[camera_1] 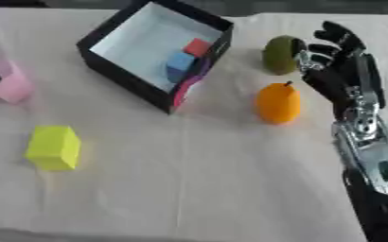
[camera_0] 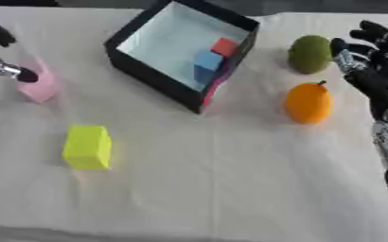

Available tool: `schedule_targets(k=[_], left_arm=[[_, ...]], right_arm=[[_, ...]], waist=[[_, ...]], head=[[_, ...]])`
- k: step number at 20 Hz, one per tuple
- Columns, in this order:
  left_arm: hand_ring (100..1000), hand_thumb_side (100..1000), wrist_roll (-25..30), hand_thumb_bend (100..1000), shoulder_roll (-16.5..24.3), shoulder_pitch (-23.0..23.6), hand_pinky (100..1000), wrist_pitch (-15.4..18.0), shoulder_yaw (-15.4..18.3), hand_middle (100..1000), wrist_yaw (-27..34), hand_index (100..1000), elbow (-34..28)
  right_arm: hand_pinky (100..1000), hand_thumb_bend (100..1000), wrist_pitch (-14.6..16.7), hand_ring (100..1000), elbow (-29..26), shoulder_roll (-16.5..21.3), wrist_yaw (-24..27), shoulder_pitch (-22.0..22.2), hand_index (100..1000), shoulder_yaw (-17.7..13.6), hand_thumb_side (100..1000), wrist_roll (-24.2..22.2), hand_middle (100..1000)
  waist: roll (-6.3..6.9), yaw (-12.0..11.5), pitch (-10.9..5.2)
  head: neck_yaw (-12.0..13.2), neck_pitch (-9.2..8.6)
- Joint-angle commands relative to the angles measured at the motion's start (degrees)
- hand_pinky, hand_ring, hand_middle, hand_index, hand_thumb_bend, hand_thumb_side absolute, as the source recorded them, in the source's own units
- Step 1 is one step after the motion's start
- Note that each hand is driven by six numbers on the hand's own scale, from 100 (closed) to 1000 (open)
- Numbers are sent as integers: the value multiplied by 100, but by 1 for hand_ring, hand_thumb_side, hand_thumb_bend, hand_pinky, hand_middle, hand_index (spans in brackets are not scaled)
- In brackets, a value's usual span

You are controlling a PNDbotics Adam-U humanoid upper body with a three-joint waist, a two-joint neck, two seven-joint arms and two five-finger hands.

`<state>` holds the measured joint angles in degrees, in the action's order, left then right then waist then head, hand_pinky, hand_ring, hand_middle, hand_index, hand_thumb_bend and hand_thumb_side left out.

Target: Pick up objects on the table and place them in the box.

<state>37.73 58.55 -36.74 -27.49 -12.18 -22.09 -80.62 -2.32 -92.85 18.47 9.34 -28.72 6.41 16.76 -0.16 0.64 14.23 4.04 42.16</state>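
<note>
**Left hand at the pink block, right hand open beside the green fruit**

Left eye view: Your left hand (camera_0: pixel 0 52) sits at the table's (camera_0: pixel 230 189) left edge, toward the far corner. Its dark fingers hang open above the pink block (camera_0: pixel 38 86), not touching it. The black box (camera_0: pixel 152 75) stands tilted near the middle of the far edge, its pale inside facing you. Inside it, against the right-hand wall, a red block (camera_0: pixel 224 47) lies just above a blue block (camera_0: pixel 207 61), the two touching. A yellow block (camera_0: pixel 87 147) lies on the left half of the table, nearer the front edge, well apart from everything else. An orange fruit (camera_0: pixel 307 102) lies to the right of the box, with a green fruit (camera_0: pixel 310 54) beyond it toward the far edge.

Right eye view: Your right hand (camera_1: pixel 338 71) shows best here, along the right edge of the table. Its fingers are spread and relaxed, holding nothing, with the fingertips (camera_1: pixel 303 59) just beside the green fruit and the palm near the orange fruit. The silver forearm (camera_1: pixel 369 151) runs back toward the near right corner. Of the left hand only a dark fingertip shows at the pink block.
</note>
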Motion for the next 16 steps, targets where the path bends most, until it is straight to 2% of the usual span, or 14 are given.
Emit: schedule_targets(k=[1, 8, 16], left_arm=[[937, 380, -72, 761, -3, -182, 930, -33, 33, 824, -372, 876, 290], [929, 382, -340, 723, -395, -438, 905, 89, 32, 816, -476, 857, 889], [927, 326, -468, 727, -763, -657, 903, 318, -15, 822, -872, 863, 1420]], right_arm=[[799, 390, 8, 756, -44, 87, -21, -94, 843, -4, 228, -30, 754], [800, 388, -13, 758, -46, 63, -24, -113, 843, 19, 229, -67, 754], [800, 386, -20, 757, -58, 27, -14, -141, 843, 41, 230, -97, 753]], waist=[[3, 7, -103], [-27, 25, -82], [-59, 56, -63]], head=[[33, -47], [61, -24], [97, -25]])
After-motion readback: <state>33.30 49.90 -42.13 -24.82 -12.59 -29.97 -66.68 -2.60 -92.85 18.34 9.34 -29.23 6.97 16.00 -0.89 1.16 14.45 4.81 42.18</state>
